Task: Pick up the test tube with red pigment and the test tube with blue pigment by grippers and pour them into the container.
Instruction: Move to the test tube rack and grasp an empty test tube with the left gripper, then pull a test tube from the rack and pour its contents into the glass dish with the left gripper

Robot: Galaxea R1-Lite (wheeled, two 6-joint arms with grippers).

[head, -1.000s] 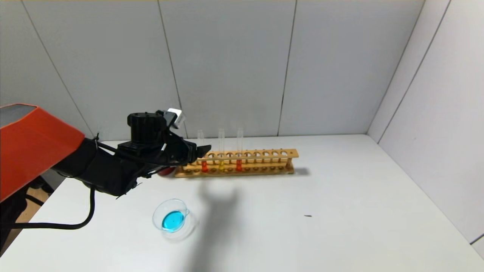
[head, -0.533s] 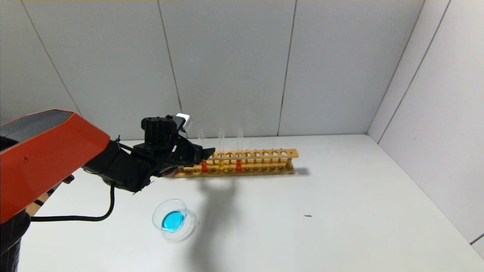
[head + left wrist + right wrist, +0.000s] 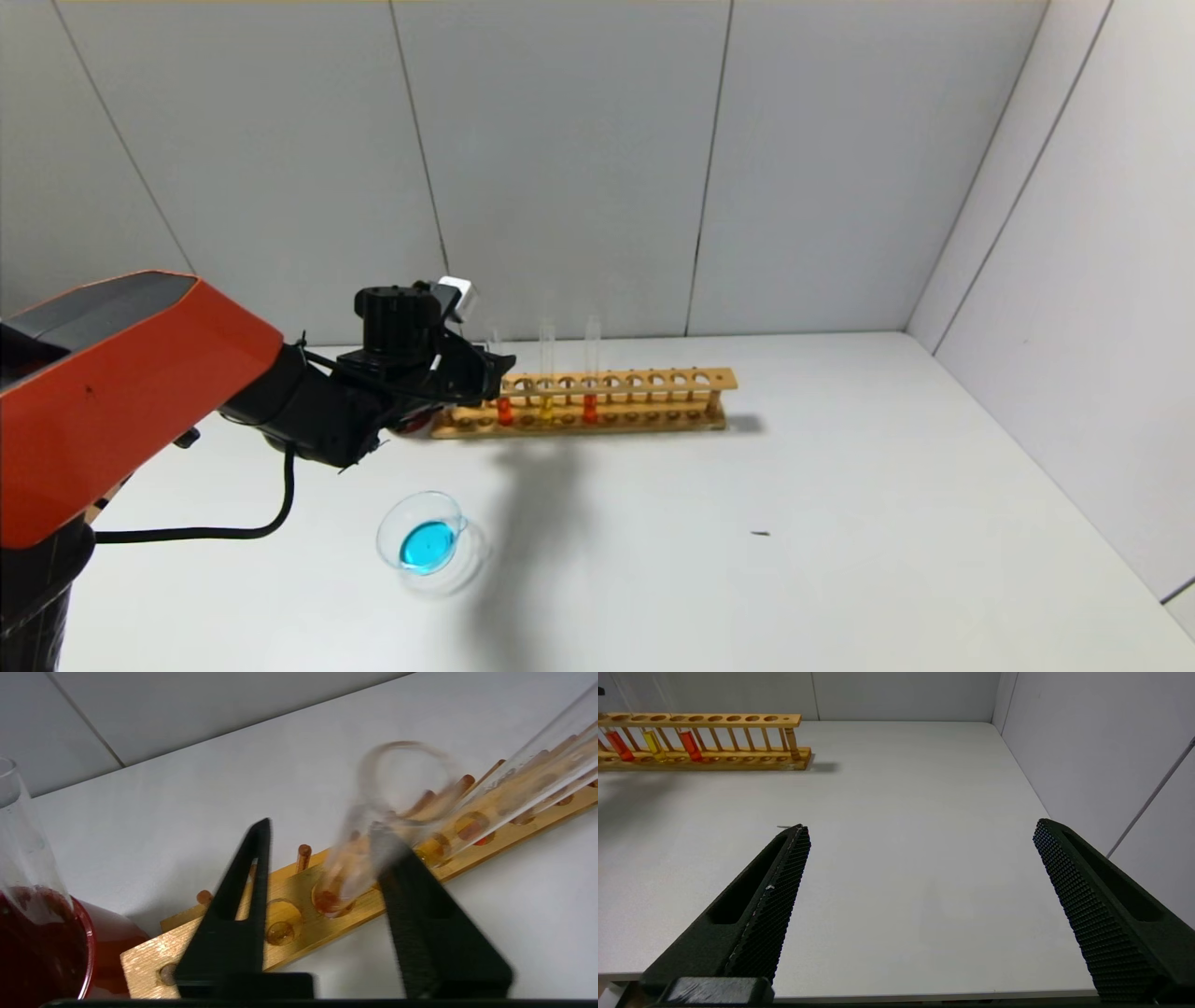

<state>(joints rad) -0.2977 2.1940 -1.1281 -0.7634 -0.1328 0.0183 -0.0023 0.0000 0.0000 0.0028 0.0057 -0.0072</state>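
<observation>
Left tool around red-pigment tube

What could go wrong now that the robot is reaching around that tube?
The left gripper has its jaws around the red tube, which sits against one side only, so closing may push it crooked in the wooden rack. The yellow tube stands close beside it and might get knocked.
</observation>
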